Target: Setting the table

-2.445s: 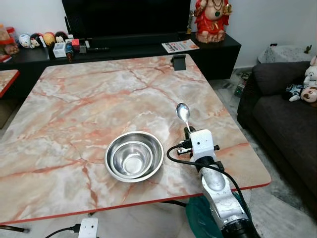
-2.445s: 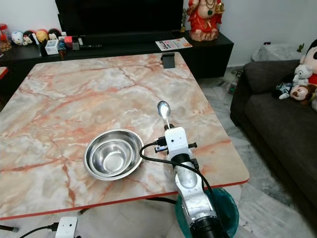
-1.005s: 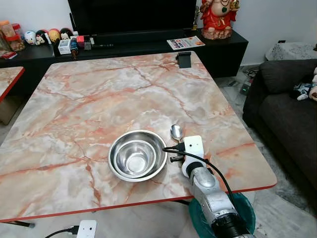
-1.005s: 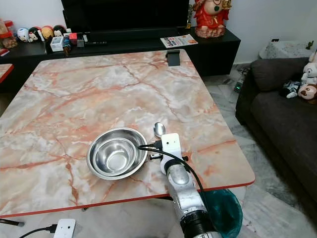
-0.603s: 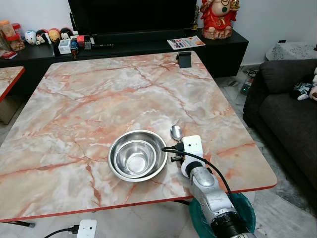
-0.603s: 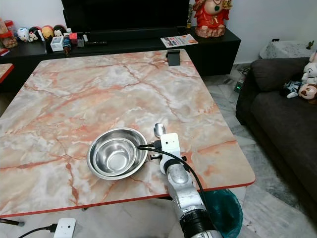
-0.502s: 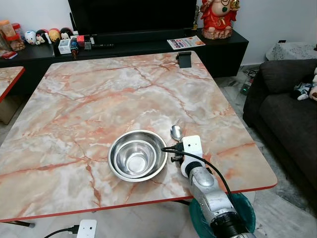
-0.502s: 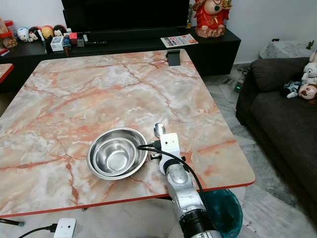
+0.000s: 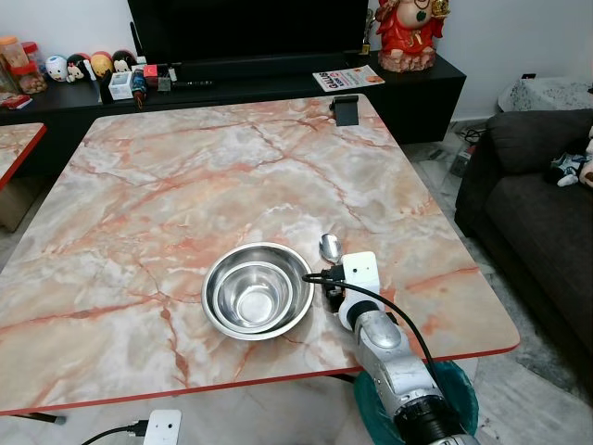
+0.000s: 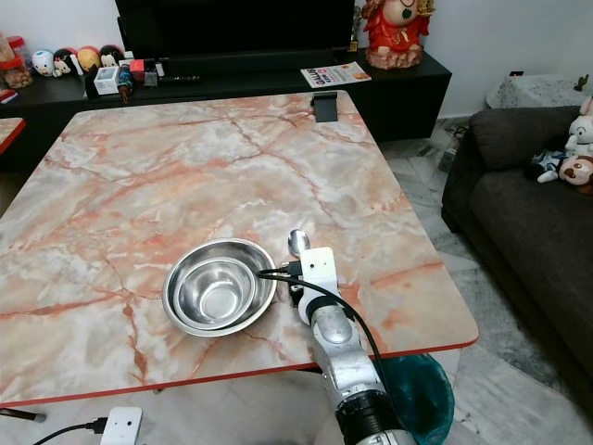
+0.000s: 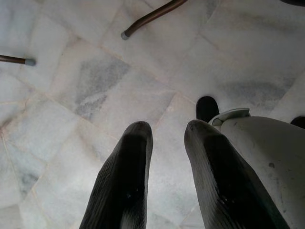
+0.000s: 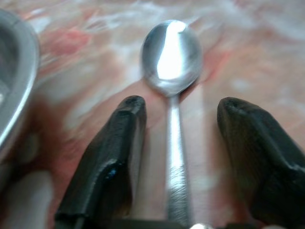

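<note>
A steel bowl (image 9: pixel 257 292) sits on the marble table (image 9: pixel 185 185) near its front edge. Just right of the bowl lies a metal spoon (image 9: pixel 329 247), bowl end pointing away from me. In the right wrist view the spoon (image 12: pixel 172 57) rests on the marble between the two fingers (image 12: pixel 119 143) with a gap on either side of its handle. My right gripper (image 12: pixel 181 114) is open and low over the table, astride the handle, under the white wrist block (image 9: pixel 359 273). My left gripper (image 11: pixel 167 131) hangs over the floor, holding nothing.
A black phone stand (image 9: pixel 345 109) stands at the table's far edge. Behind it are a dark TV unit (image 9: pixel 250 74), a leaflet (image 9: pixel 349 79) and a red figurine (image 9: pixel 406 32). A dark sofa (image 9: pixel 547 213) is on the right, a teal bin (image 9: pixel 454 389) by the front right corner.
Since the oldest frames the right arm has drawn back and brought the spoon down beside the bowl. Over the last second hardly anything has shifted.
</note>
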Controlling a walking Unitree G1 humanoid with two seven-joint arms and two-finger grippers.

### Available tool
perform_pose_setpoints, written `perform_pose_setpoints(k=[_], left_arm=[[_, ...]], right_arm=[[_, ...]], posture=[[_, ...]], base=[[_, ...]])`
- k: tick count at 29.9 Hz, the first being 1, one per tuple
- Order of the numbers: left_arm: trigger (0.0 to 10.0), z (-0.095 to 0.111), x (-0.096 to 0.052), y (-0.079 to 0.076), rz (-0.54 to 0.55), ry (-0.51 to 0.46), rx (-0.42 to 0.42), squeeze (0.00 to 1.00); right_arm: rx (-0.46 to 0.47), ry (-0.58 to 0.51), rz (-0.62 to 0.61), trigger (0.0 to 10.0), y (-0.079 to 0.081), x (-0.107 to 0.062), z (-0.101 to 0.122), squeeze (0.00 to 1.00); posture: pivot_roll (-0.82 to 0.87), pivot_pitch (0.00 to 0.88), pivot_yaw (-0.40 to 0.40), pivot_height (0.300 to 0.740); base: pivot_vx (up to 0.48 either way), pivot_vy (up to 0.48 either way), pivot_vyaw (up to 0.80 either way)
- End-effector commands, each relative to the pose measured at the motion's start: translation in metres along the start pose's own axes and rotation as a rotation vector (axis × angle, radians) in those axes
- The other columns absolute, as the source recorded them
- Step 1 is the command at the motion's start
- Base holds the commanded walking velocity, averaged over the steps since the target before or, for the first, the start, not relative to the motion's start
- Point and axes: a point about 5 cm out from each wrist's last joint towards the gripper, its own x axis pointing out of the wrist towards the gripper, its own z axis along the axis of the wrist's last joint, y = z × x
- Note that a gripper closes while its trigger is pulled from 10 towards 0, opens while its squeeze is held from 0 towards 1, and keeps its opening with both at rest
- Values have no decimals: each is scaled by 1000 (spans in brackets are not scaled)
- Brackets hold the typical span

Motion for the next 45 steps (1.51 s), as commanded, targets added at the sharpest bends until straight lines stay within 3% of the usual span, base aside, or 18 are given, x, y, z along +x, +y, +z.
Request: perform_pose_setpoints(k=[1, 12, 19, 23, 45], left_arm=[[10000, -4, 0, 4, 7, 27, 20, 0], [10000, 2, 1, 1, 3, 6, 4, 0], [10000, 3, 1, 1, 6, -5, 0, 0], [10000, 4, 1, -1, 3, -6, -33, 0], [10000, 3, 1, -1, 11, -7, -44, 0]], right_arm=[[-10, -84, -1, 10000, 1, 1, 17, 0], [69, -373, 64, 10000, 10, -7, 55, 0], [39, -402, 67, 10000, 10, -9, 57, 0], [72, -478, 72, 10000, 9, -11, 71, 0], [63, -496, 105, 10000, 11, -11, 70, 0]], posture=[[7, 42, 47, 740], [-3, 36, 50, 740], [-4, 38, 50, 740], [-4, 37, 47, 740], [1, 40, 41, 740]], base=[[0, 0, 0], [0, 0, 0], [0, 0, 0], [0, 153, 0], [0, 357, 0]])
